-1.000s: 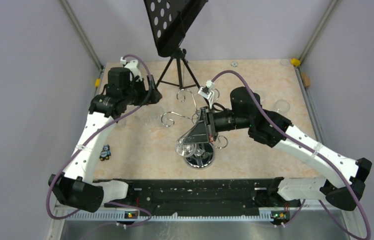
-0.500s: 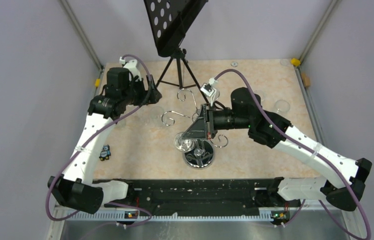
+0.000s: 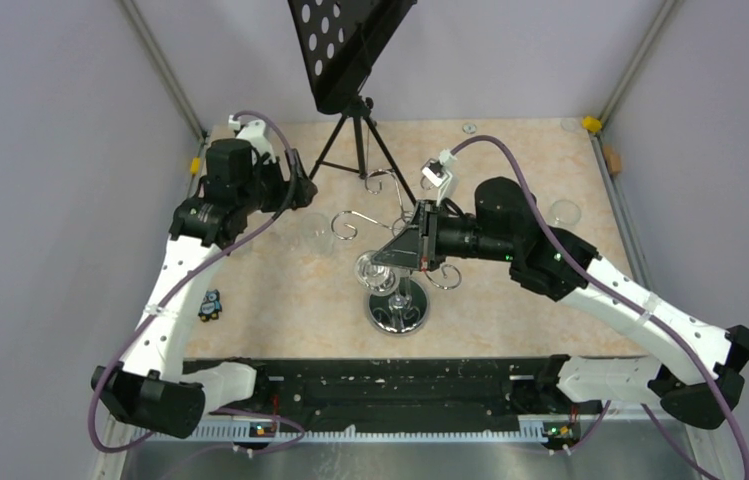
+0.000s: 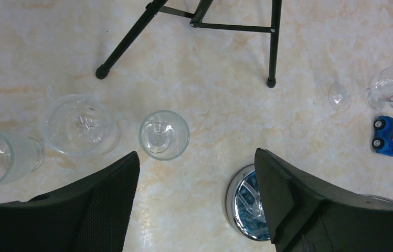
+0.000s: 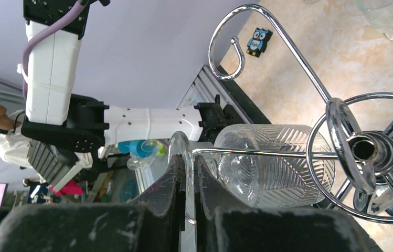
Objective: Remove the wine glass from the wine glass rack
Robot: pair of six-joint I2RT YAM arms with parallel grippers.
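Lifting-off step: the right jaws pinch the foot of the wine glass (image 5: 275,170) - it hangs on the wine glass rack (image 3: 397,312), at the outer end of a wire. Next, I think, slide it inward, out of the wire's curl - slowly. Left jaws spread, empty.

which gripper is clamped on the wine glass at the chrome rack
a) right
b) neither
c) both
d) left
a - in the right wrist view the right gripper is pinched shut on a thin part of the wine glass next to the wine glass rack, while the left gripper is open with nothing between its fingers.
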